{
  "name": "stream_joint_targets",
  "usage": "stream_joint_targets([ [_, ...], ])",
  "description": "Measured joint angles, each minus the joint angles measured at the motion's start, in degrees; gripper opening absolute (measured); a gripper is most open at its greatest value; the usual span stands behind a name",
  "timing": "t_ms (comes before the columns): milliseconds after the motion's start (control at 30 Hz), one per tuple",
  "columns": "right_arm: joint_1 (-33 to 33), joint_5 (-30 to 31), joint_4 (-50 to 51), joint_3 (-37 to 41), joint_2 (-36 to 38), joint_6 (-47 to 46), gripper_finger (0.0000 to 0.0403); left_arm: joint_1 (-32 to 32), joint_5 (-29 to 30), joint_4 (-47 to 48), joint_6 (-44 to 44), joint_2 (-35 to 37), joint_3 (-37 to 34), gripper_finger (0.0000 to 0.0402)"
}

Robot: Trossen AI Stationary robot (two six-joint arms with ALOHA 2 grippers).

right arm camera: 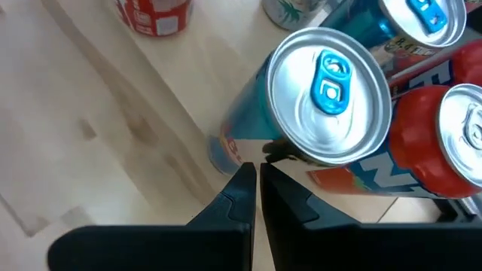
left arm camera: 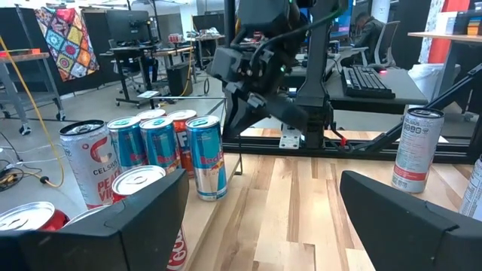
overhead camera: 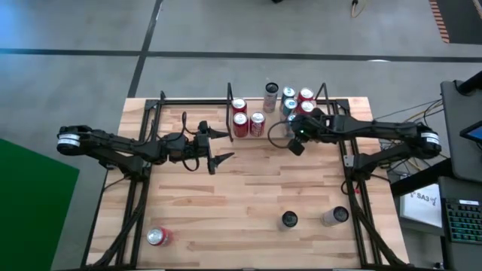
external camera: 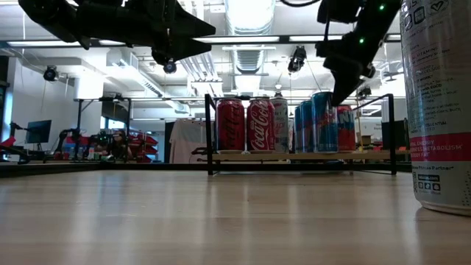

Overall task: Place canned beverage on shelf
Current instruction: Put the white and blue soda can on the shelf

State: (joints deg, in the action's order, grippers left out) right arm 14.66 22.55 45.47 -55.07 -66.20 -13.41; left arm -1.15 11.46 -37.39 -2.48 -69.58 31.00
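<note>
the table (overhead camera: 248,203) was a pale plank top with fine seams between the boards, smooth enough in the low view to carry a soft sheen. at its far edge stood the shelf (overhead camera: 271,135), a small light-wood board fenced by thin black metal posts and rails. it held a cluster of upright cylinders: three red cola cans (overhead camera: 240,124) grouped toward its left, a tall pale can (overhead camera: 271,96) behind them, and blue-and-silver cans (left arm camera: 206,158) beside red ones farther right. their aluminium tops were flat, brushed and ringed, one with a blue pull tab (right arm camera: 329,79).

three more cans were off the shelf, on the near half of the table: a red can (overhead camera: 158,237) standing upright near the left corner, a dark-topped can (overhead camera: 289,220) standing, and a silver can (overhead camera: 334,216) just to its right.

the right gripper (overhead camera: 297,143) hung over the shelf's right part, its dark, angular fingers (right arm camera: 248,199) pressed together with nothing between them, tips just beside the blue-tabbed can. the left gripper (overhead camera: 218,147) hovered above the table left of the shelf, its matte black fingers (left arm camera: 143,218) spread wide and holding nothing.
</note>
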Motion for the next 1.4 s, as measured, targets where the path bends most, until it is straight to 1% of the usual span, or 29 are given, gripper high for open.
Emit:
stream_joint_targets([
  [233, 0.0, 2.86, -0.4, 0.0, -2.17, 1.47, 0.0012, -0.02, 0.0, 0.02, 0.0, 0.0, 0.0, 0.0331],
  [500, 0.0, 4.66, -1.52, 0.0, -1.85, 3.08, 0.0012, -0.01, -0.02, 0.09, 0.0, 0.0, 0.0, 0.0331],
  [867, 0.0, 4.67, -4.32, 0.0, -1.85, 4.5, 0.0012, -0.02, -0.02, 0.11, -0.02, 0.0, 0.0, 0.0331],
  [1167, 0.0, 4.66, -4.22, 0.0, -1.83, 4.47, 0.0012, -0.01, -0.02, 0.12, -0.02, 0.0, 0.0, 0.0331],
  [1267, 0.0, 3.1, -4.09, 0.0, -1.63, 3.99, 0.0012, -0.02, -0.02, 0.13, -0.02, 0.0, 0.0, 0.0331],
  [1367, 0.0, -3.45, -4.63, 0.0, -1.57, 2.69, 0.0012, -0.01, -0.02, 0.11, -0.02, 0.0, 0.0, 0.0331],
  [1400, -0.01, -4.76, -5.14, 0.0, -1.57, 2.47, 0.0012, 0.0, -0.02, 0.13, -0.02, 0.0, 0.0, 0.0331],
])
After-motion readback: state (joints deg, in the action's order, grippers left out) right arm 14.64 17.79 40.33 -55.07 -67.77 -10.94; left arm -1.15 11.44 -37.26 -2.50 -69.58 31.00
